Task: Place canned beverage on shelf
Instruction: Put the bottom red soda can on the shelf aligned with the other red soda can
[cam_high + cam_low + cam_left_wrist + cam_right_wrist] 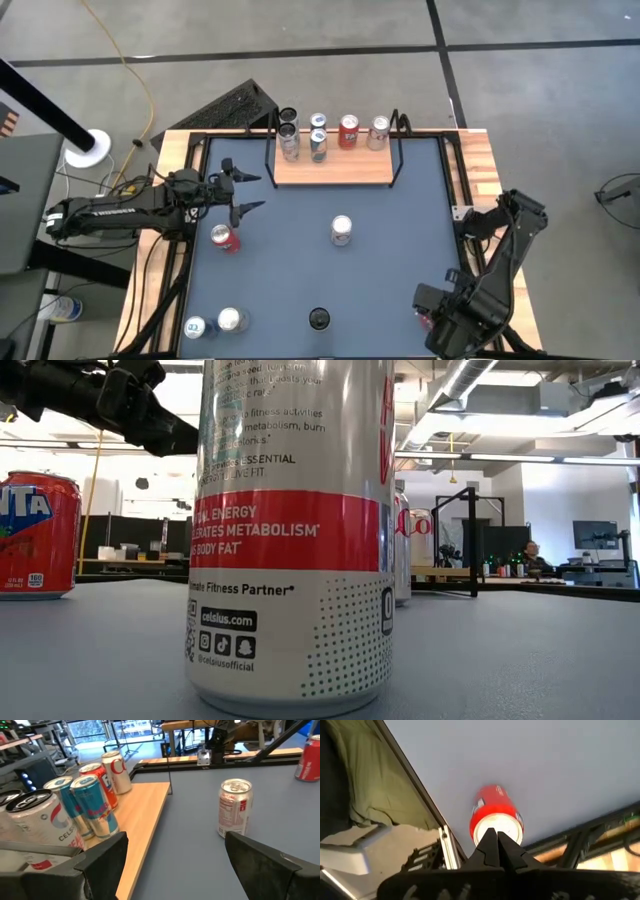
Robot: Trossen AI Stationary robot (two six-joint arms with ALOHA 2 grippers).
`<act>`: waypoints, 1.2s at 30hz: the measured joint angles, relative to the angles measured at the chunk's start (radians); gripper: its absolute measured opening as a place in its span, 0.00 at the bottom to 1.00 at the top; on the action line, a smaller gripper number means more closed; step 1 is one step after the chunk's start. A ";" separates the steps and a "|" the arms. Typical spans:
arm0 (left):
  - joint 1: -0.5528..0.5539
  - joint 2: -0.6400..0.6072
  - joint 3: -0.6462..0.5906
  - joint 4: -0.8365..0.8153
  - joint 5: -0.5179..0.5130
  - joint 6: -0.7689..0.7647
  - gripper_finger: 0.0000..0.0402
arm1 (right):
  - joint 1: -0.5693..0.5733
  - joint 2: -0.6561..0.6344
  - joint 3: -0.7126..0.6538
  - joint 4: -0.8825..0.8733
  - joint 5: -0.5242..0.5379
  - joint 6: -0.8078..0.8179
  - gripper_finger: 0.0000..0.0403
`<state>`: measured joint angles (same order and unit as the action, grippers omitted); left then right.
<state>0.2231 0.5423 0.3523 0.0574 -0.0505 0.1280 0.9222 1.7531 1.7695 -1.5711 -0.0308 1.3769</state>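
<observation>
The silver can [341,230] at counter centre stands unheld; the left gripper [243,189], at nine o'clock with jaws apart and empty, could tip it or the shelf [332,168] cans, while the right gripper's [496,840] jaws are together.

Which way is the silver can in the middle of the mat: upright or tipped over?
Upright: the silver can shows its round top in the high view and stands on its base in the left wrist view.

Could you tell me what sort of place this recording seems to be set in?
Probably a robotics lab or an open workshop office. The low view shows exposed ceiling ducts, a person at a desk and a monitor. The high view shows a grey-topped table on a bare concrete floor.
</observation>
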 joint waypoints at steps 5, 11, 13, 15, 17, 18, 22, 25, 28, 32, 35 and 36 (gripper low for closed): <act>0.000 0.000 0.000 -0.003 -0.015 -0.007 0.80 | -0.021 -0.006 -0.001 0.000 0.002 0.010 0.00; 0.000 0.000 0.000 -0.016 -0.014 -0.006 0.80 | -0.037 -0.006 -0.001 0.000 0.023 -0.040 0.07; 0.000 0.000 0.000 -0.016 -0.014 -0.006 0.80 | -0.043 -0.006 -0.002 0.000 0.044 -0.074 0.12; 0.000 0.000 0.000 -0.017 -0.014 -0.006 0.80 | -0.047 -0.006 -0.001 0.000 0.066 -0.093 0.18; 0.000 0.000 0.000 -0.019 -0.014 -0.007 0.80 | -0.047 -0.006 -0.002 0.000 0.083 -0.104 0.23; 0.000 0.000 0.000 -0.020 -0.014 -0.007 0.80 | -0.048 -0.006 -0.002 0.000 0.084 -0.105 0.26; 0.000 0.000 0.000 -0.022 -0.014 -0.007 0.80 | -0.048 -0.006 -0.002 0.000 0.083 -0.103 0.40; 0.000 0.000 0.000 -0.023 -0.014 -0.009 0.80 | -0.048 -0.006 -0.002 0.000 0.083 -0.103 0.51; 0.000 0.000 0.000 -0.023 -0.014 -0.010 0.80 | -0.048 -0.006 -0.002 0.000 0.083 -0.103 0.60; 0.000 0.000 0.000 -0.024 -0.014 -0.011 0.80 | -0.048 -0.006 -0.002 0.000 0.082 -0.103 0.66; 0.000 0.000 0.000 -0.025 -0.013 -0.011 0.80 | -0.043 -0.006 -0.007 0.000 0.082 -0.103 0.67; 0.000 0.000 0.000 -0.025 -0.013 -0.012 0.80 | -0.040 -0.006 -0.014 0.000 0.083 -0.102 0.67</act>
<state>0.2234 0.5423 0.3523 0.0322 -0.0639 0.1161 0.8817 1.7466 1.7559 -1.5711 0.0521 1.2747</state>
